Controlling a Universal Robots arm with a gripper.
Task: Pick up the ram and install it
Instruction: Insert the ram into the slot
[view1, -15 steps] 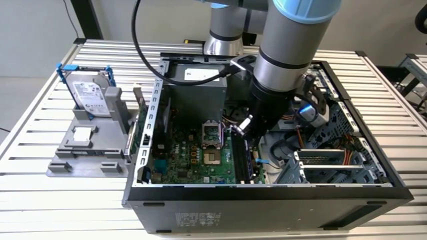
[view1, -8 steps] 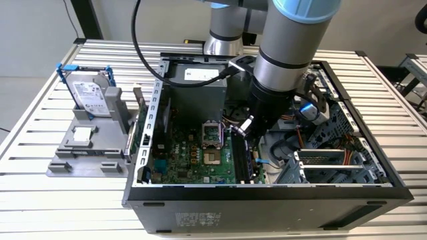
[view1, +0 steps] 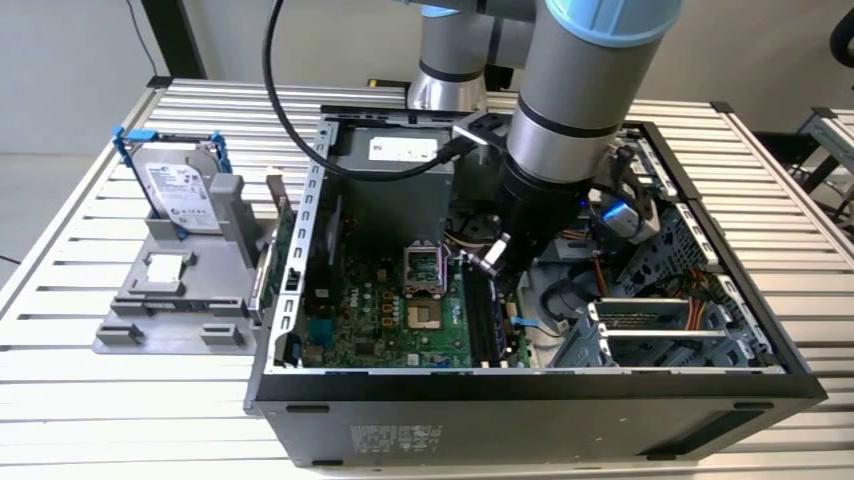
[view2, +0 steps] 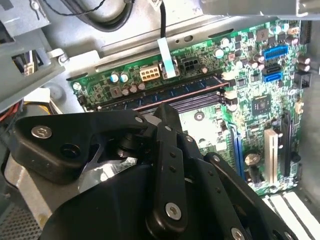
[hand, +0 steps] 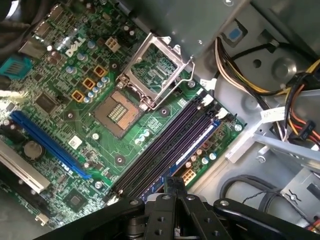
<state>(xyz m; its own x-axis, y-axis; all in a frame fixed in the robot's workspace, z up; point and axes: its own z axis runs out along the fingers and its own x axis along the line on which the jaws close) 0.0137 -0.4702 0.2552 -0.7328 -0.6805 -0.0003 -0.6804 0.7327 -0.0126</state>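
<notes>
The gripper (view1: 497, 262) reaches into the open computer case (view1: 534, 385) on the bench (view1: 134, 400), fingers (hand: 175, 189) drawn together with no gap showing. The ram (view2: 175, 91) lies directly beneath them in the outermost motherboard slot, apparently seated. In the exterior view its long axis runs roughly twelve to six o'clock. It is a thin blue-black stick with small chips.

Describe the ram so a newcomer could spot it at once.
Inside the open computer case, find the green motherboard and its bank of parallel slots near one edge. The ram stands in the outermost slot; unlike the empty black slots beside it, it shows a dark blue board with small chips.
</notes>
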